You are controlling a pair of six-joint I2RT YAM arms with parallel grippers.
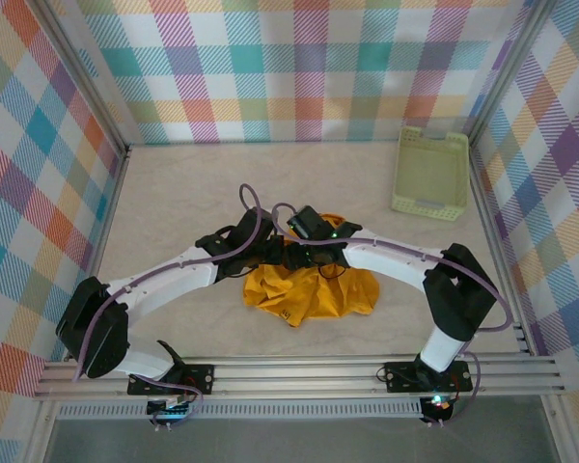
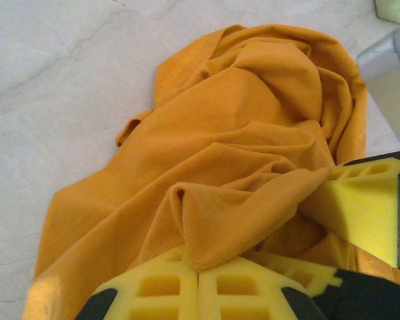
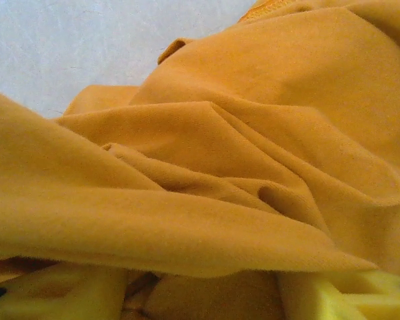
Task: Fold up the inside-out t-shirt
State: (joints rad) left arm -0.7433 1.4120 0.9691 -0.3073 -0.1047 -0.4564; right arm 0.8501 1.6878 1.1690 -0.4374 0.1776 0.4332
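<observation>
The inside-out t-shirt (image 1: 312, 291) is a mustard-yellow crumpled heap on the table, just in front of both arms' wrists. My left gripper (image 2: 199, 268) is shut, its yellow fingers pinching a raised fold of the shirt (image 2: 240, 167); from above it sits at the heap's far edge (image 1: 273, 254). My right gripper (image 3: 200, 293) stands open right beside it (image 1: 309, 253), its yellow fingers (image 3: 347, 297) spread with shirt cloth (image 3: 253, 133) draped over and between them. One of its fingers (image 2: 361, 208) shows at the right of the left wrist view. A small dark print or tag shows near the heap's near edge.
A pale green plastic basket (image 1: 430, 174) stands at the back right corner. Pale tabletop (image 1: 174, 203) lies bare around the shirt. Checked walls enclose the table on three sides, and a metal rail (image 1: 299, 374) runs along the near edge.
</observation>
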